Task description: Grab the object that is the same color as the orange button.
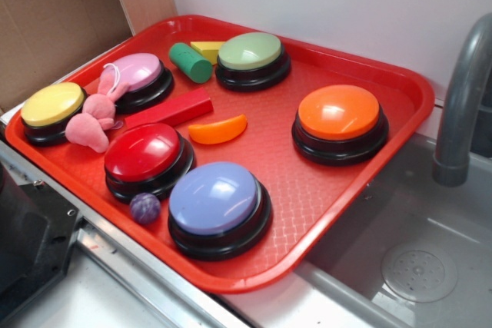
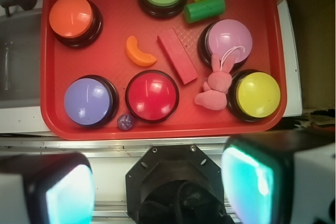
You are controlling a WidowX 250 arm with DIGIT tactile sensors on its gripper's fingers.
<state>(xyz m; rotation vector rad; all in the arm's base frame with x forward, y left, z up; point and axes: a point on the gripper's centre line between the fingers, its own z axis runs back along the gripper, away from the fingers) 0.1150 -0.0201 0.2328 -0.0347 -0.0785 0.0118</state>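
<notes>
The gripper (image 2: 157, 192) hangs wide open and empty above the tray's (image 2: 52, 124) near edge; the approach remains: descending onto the orange crescent (image 2: 138, 52) beside the red block (image 2: 177, 55).

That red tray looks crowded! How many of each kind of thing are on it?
Dome buttons: 6 (orange button, red, purple, green, pink, yellow)
Blocks: 3 (red bar, green cylinder, yellow wedge)
Orange crescent: 1
Pink plush bunny: 1
Small purple ball: 1
Total: 12
</notes>
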